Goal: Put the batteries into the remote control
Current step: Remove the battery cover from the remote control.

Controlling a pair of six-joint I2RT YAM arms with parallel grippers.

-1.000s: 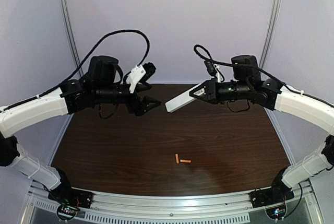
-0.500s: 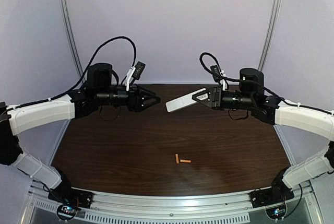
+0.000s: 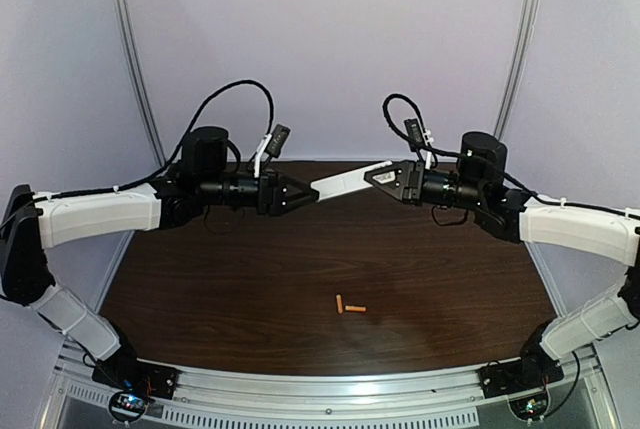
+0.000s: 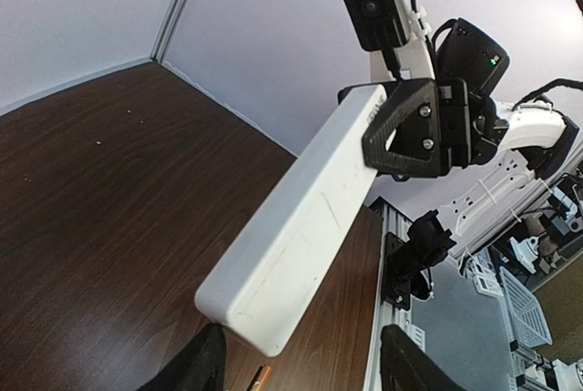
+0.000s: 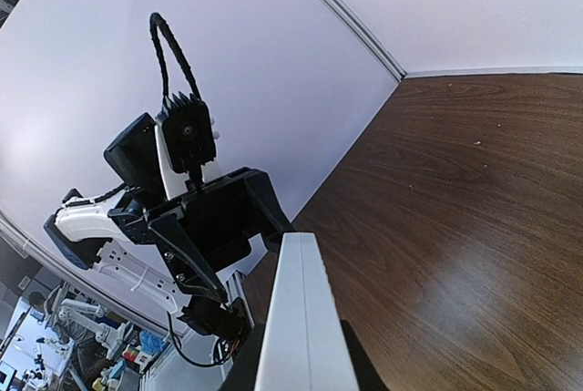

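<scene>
Tabletop [image 3: 200, 289] of dark wood grain spreads before us, closed in by pale lilac walls [image 3: 330, 39], with a metal rail [image 3: 330, 389] along the near edge. Two orange batteries [image 3: 350, 306] lie close together near the front middle. Our right gripper [image 3: 383, 177] pinches the white remote control [image 3: 345, 182] in the air over the far side. Our left gripper [image 3: 305, 195], fingers spread, faces the remote's free end, just beside it.
</scene>
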